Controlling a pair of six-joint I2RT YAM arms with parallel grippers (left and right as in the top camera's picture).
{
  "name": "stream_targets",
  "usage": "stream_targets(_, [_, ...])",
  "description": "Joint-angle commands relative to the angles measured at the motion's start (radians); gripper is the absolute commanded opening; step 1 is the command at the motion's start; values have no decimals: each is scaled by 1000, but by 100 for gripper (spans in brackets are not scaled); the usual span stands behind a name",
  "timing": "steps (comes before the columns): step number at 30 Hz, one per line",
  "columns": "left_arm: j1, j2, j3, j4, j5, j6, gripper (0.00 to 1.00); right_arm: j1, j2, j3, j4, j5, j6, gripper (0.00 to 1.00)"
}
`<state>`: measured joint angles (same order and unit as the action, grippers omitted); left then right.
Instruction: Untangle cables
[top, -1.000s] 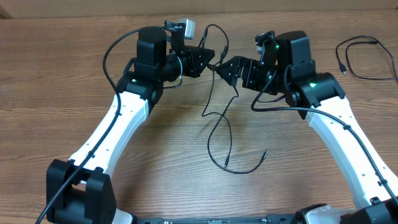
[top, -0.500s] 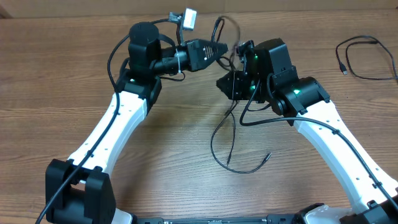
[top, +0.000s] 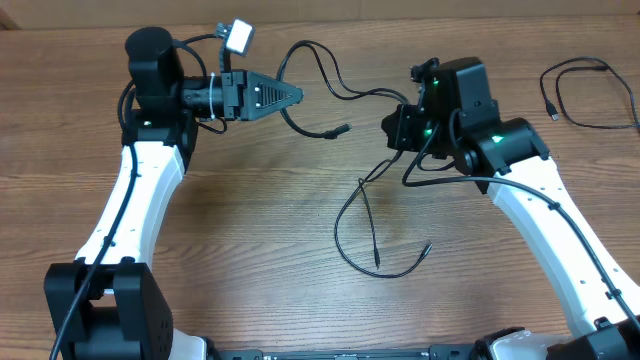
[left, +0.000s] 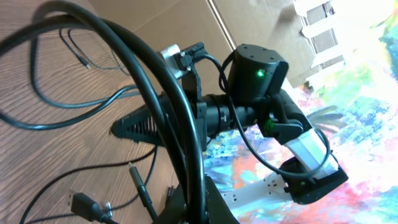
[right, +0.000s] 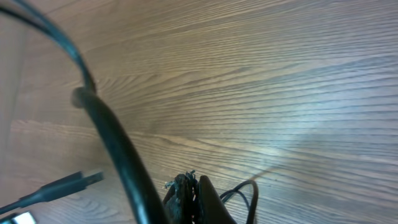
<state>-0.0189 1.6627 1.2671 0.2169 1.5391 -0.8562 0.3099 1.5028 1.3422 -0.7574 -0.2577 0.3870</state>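
Overhead view: cables (top: 360, 95) held between two clamped grippers.
Both the left gripper (top: 296, 95) and the right gripper (top: 392, 128) are closed on the cables. The held span runs left-right across upper centre, and the slack loops lie at lower centre, nearer the right gripper.

The left arm (top: 135, 200) stretches far forward, its wrist bent so the left gripper (top: 296, 96) points level to the right. The right arm (top: 545, 215) folds inward, the right gripper (top: 392, 128) facing left. The 2 grippers are well apart, jaws closed on the cables (top: 370, 95).
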Motion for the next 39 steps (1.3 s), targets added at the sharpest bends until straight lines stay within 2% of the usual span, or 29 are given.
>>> stream_targets(1, [5, -10, 13, 3, 43, 20, 4, -26, -6, 5, -2, 11, -3, 4])
stream_targets(5, [5, -10, 13, 0, 43, 84, 4, -40, -6, 5, -2, 11, -2, 4])
stream_targets(9, [6, -8, 13, -13, 39, 197, 4, -44, -6, 5, -4, 29, -2, 4])
stream_targets(11, [6, -8, 12, -82, -40, 212, 4, -44, -6, 5, -9, 29, 2, 4])
stream_targets(13, [5, -8, 12, -182, -169, 249, 4, -44, -6, 5, -12, 29, 2, 4])
stream_targets(16, [-2, -8, 12, -500, -641, 259, 4, -44, -6, 5, -16, 29, 5, 4])
stream_targets(18, [-12, -8, 12, -629, -861, 259, 4, -44, -6, 5, -17, 29, 5, 4])
stream_targets(19, [-23, -8, 12, -726, -1017, 274, 4, -44, -6, 5, -16, 29, 5, 4])
stream_targets(23, [-62, -8, 12, -894, -1275, 457, 4, -44, -6, 5, -4, 29, 5, 4])
stream_targets(25, [-74, -8, 12, -962, -1447, 475, 4, -44, -6, 5, 2, 29, 5, 4])
stream_targets(30, [-75, -8, 12, -1084, -1678, 476, 4, -44, -6, 5, 1, 29, 5, 4])
stream_targets(31, [-75, -8, 12, -1092, -1698, 475, 7, -44, -6, 5, 0, 29, 5, 4])
stream_targets(32, [-75, -8, 12, -1100, -1708, 476, 16, -44, -6, 5, 0, 29, 5, 4])
stream_targets(33, [-75, -8, 12, -1103, -1707, 476, 44, -44, -6, 5, 1, 29, 5, 4])
stream_targets(34, [-75, -8, 12, -1106, -1706, 476, 78, -44, -6, 5, 1, 29, 5, 4])
stream_targets(35, [-75, -8, 12, -1107, -1706, 476, 98, -44, -6, 5, 1, 29, 5, 4])
stream_targets(39, [-75, -8, 12, -1108, -1703, 476, 100, -44, -6, 5, 1, 29, 5, 4])
